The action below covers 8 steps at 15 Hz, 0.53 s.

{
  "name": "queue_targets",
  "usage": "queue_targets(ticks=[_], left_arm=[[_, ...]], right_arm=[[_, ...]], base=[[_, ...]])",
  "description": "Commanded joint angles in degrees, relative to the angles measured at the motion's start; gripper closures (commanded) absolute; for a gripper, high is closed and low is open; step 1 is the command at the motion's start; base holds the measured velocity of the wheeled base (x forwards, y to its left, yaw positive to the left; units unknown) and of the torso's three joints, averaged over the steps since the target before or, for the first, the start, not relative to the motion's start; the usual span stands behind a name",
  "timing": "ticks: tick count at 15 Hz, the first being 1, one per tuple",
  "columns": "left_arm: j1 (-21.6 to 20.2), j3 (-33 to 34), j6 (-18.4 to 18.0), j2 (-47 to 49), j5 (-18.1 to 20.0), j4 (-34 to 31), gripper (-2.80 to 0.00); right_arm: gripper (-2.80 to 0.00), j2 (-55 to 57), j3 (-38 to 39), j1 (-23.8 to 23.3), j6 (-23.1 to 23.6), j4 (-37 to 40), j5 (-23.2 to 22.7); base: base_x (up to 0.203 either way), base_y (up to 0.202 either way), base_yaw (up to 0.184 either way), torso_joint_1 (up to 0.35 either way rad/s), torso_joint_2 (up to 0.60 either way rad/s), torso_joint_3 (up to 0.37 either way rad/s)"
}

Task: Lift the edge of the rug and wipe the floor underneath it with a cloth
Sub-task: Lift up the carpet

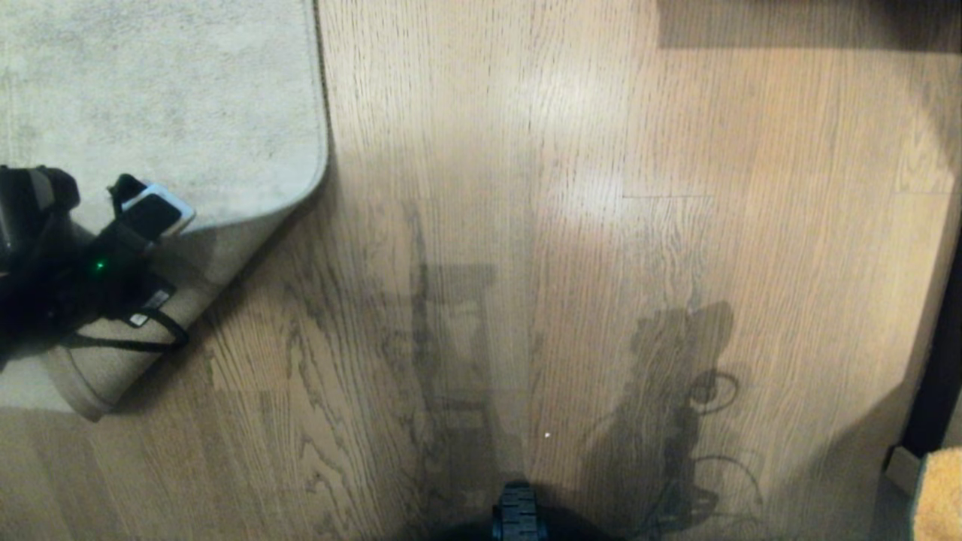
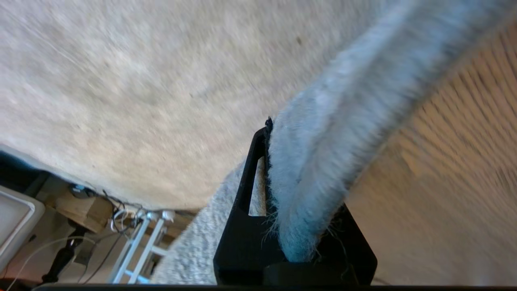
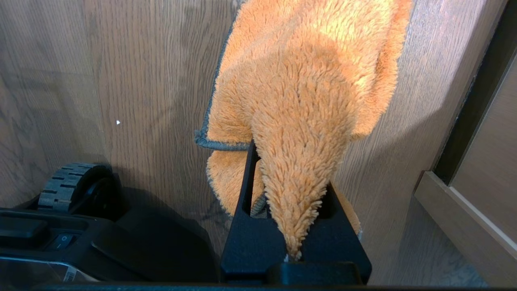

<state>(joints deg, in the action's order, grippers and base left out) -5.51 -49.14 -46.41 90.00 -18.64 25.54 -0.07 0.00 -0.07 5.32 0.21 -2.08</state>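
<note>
The grey-beige rug (image 1: pixel 150 98) lies at the far left on the wood-plank floor (image 1: pixel 571 225). Its near corner is raised and folded back, so the paler underside (image 1: pixel 173 300) faces up. My left gripper (image 1: pixel 128 293) hangs over that fold. In the left wrist view the left gripper (image 2: pixel 295 182) is shut on the rug edge (image 2: pixel 323 133), with fuzzy pile bulging between the black fingers (image 2: pixel 252 169). My right gripper (image 3: pixel 291 194) is shut on the fluffy orange cloth (image 3: pixel 307 81), which hangs just over the floor. In the head view only a corner of the cloth (image 1: pixel 939 496) shows, at the bottom right.
My base's front wheel (image 1: pixel 517 515) sits at the bottom centre, and it also shows beside the cloth (image 3: pixel 64 186). A dark furniture edge (image 1: pixel 939 361) and a wooden cabinet base (image 3: pixel 464 226) border the right side. A white rack with cables (image 2: pixel 133 238) stands beyond the rug.
</note>
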Motion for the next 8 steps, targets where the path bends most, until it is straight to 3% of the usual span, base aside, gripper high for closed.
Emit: queue_targets(ticks=[1, 8], left_arm=[[0.0, -2.3, -0.2, 0.7, 0.5, 0.5, 0.00], [-0.8, -5.5, 0.5, -1.2, 0.2, 0.5, 0.00]], right_arm=[[0.00, 0.1, 0.0, 0.0, 0.0, 0.0, 0.0], [0.00, 0.1, 0.0, 0.0, 0.0, 0.0, 0.0]], base=[[0.000, 0.000, 0.000, 0.000, 0.00, 0.000], [0.000, 0.000, 0.000, 0.000, 0.00, 0.000]])
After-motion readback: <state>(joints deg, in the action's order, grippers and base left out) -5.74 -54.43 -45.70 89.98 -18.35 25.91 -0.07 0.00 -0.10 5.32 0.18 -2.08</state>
